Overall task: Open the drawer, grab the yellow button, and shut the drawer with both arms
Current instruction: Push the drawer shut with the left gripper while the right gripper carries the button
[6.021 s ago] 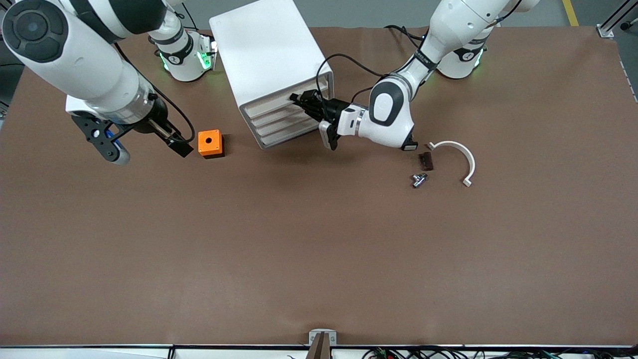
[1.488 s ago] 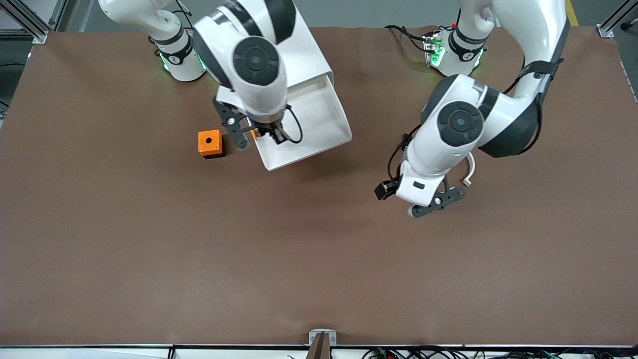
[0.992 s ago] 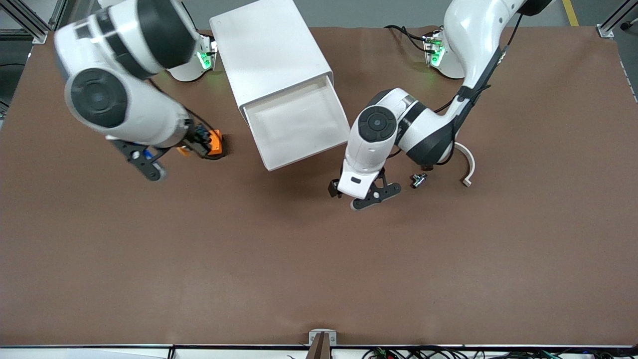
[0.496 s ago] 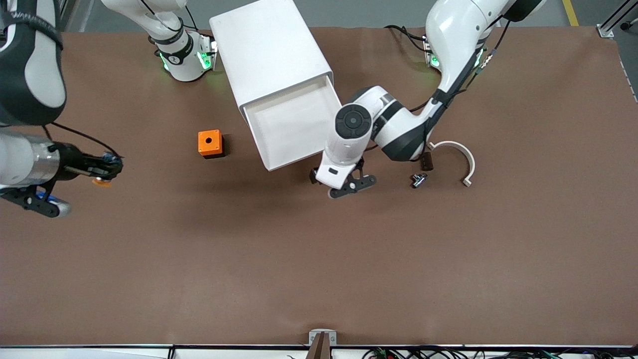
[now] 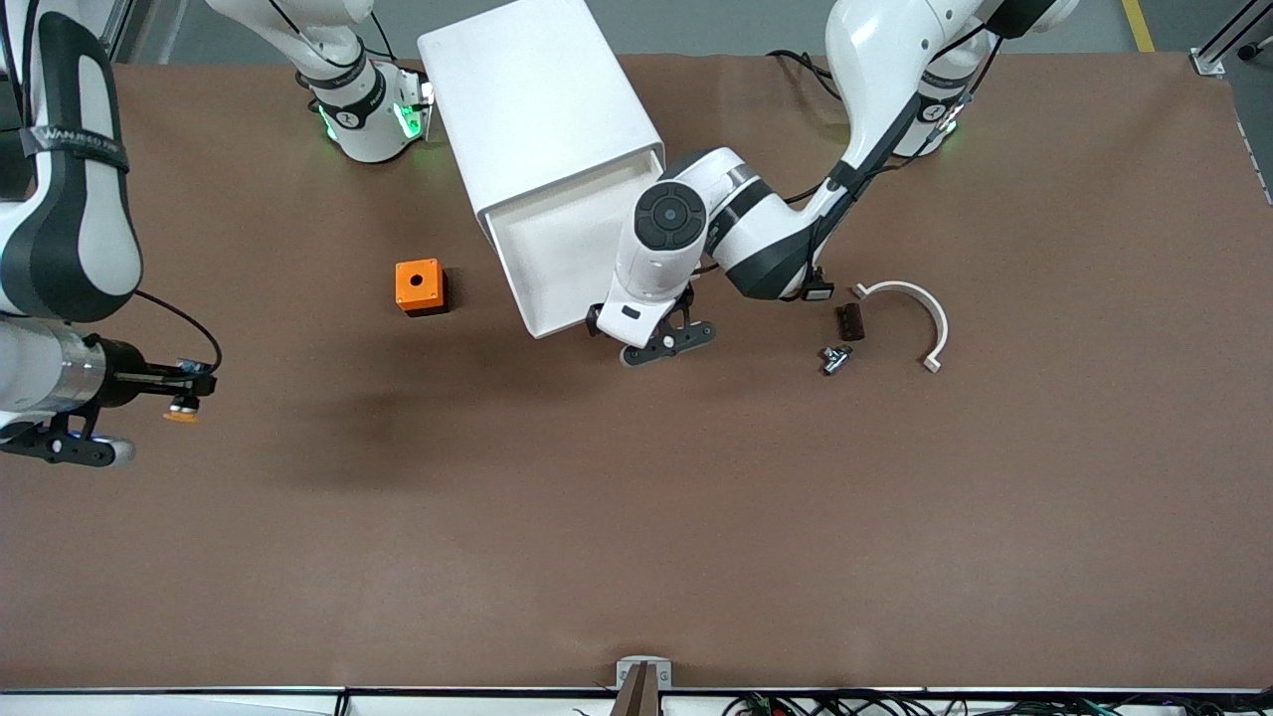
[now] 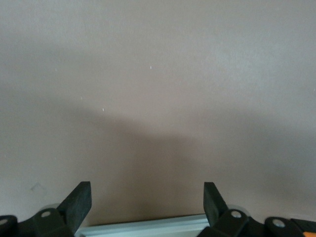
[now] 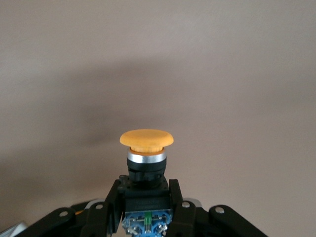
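The white cabinet (image 5: 542, 99) has its top drawer (image 5: 557, 254) pulled out, and its inside looks bare. My right gripper (image 5: 189, 390) is shut on the button (image 5: 181, 412) and holds it over the bare table at the right arm's end. In the right wrist view the orange cap (image 7: 146, 138) points away from the gripper (image 7: 146, 197), whose fingers (image 7: 109, 202) clamp the black-and-blue body. My left gripper (image 5: 625, 316) is at the drawer's front edge, open and empty. In the left wrist view (image 6: 145, 192) the white drawer edge (image 6: 148, 226) lies between the spread fingers.
An orange box with a black hole (image 5: 420, 285) sits beside the cabinet toward the right arm's end. Toward the left arm's end lie a white curved part (image 5: 920, 308), a small dark part (image 5: 849, 320) and a metal fitting (image 5: 835, 358).
The drawer was pulled open and my right gripper lifted the button out, carrying it to the right arm's end. My left gripper has moved in to the drawer's front edge.
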Robot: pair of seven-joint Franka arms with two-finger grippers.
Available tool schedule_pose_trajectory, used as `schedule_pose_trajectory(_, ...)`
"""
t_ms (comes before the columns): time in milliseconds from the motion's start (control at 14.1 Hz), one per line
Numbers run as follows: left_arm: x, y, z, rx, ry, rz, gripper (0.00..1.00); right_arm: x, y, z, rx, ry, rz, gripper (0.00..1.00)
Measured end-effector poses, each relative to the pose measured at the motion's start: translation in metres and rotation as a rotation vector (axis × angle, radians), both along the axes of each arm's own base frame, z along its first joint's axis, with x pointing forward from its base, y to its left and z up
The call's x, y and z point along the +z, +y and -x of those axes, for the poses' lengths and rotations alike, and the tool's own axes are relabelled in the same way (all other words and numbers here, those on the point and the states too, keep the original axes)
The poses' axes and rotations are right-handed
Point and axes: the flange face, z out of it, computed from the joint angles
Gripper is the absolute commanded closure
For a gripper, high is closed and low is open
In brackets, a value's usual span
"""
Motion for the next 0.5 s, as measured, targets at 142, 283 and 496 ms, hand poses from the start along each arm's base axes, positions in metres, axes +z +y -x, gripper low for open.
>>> schedule_pose_trajectory(142,-0.001,-0.014,0.016,0.005,0.01,-0.007,0.0,-0.011,-0.046,0.001,0.037,-0.065,0.03,0.83)
schedule_pose_trajectory(283,-0.001,-0.03,0.037,0.006,0.02,-0.011,0.0,-0.017,-0.077,0.001,0.063,-0.104,0.067,0.83)
schedule_pose_trajectory(496,-0.002,-0.051,0.069,0.0,0.045,-0.014,0.0,-0.043,-0.094,-0.004,0.089,-0.121,0.111,0.83)
